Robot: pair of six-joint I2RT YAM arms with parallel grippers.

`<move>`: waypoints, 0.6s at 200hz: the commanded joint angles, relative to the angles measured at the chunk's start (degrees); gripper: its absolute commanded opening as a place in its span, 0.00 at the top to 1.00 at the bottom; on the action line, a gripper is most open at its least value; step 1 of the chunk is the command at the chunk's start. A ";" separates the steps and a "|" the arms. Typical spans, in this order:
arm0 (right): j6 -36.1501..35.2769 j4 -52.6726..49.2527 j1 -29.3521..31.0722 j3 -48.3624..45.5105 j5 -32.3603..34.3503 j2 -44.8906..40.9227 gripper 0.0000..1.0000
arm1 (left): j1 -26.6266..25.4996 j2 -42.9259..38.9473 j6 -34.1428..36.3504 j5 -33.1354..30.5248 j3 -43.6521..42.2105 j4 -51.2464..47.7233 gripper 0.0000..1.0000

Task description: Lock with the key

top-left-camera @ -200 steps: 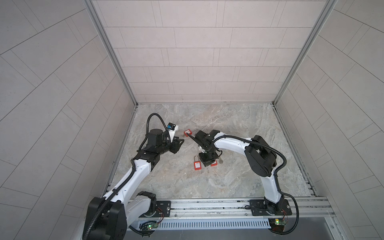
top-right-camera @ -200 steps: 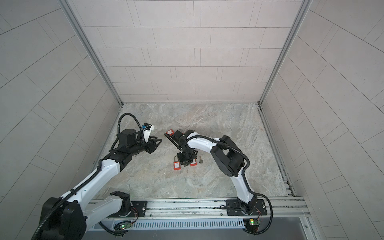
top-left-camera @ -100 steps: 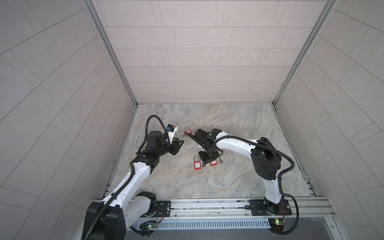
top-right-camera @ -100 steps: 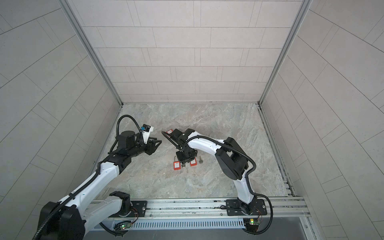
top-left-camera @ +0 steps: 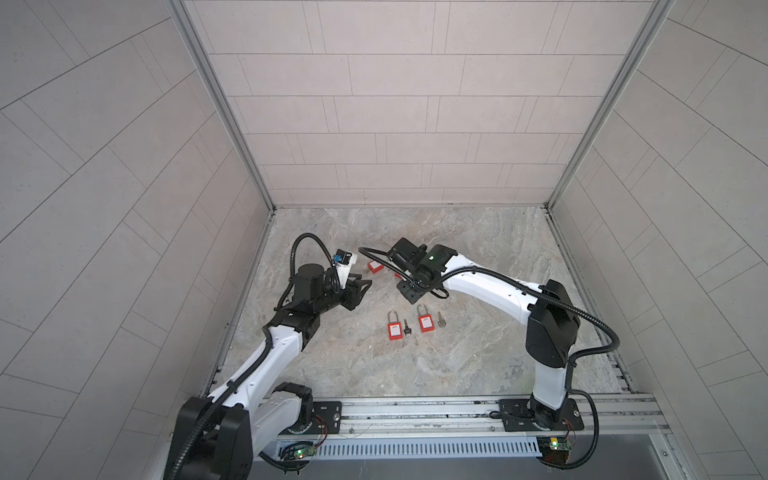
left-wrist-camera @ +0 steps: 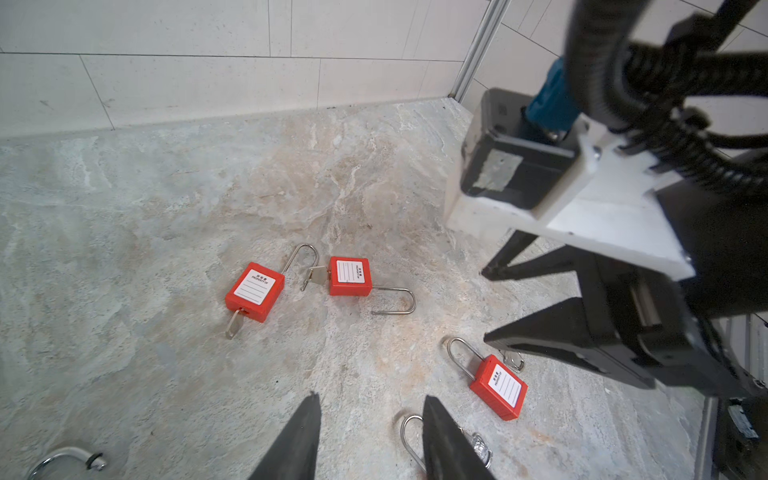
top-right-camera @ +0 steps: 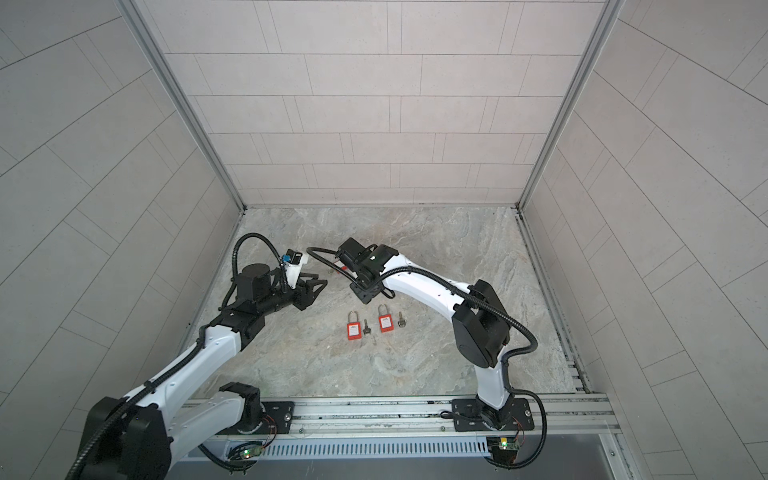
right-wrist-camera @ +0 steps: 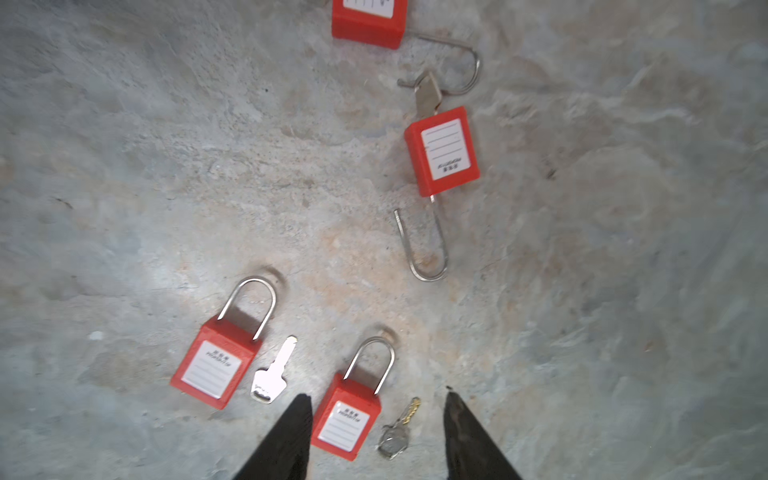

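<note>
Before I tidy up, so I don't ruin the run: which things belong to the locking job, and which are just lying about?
Job:
- open padlock with inserted key
- second open padlock with second inserted key

Lying about, apparently done:
- two shut padlocks
- loose keys beside them

- Padlock [right-wrist-camera: 369,25]: body cut off by the right wrist view's edge.
- Shackle [left-wrist-camera: 403,436]: its lock body hidden behind the left gripper [left-wrist-camera: 370,398].
- Label print [left-wrist-camera: 254,286]: too small to read.
</note>
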 commanded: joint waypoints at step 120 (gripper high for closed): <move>-2.06 -1.71 -9.98 13.82 -0.96 13.84 0.37 | 0.34 1.14 0.64 -0.01 -1.03 1.10 0.54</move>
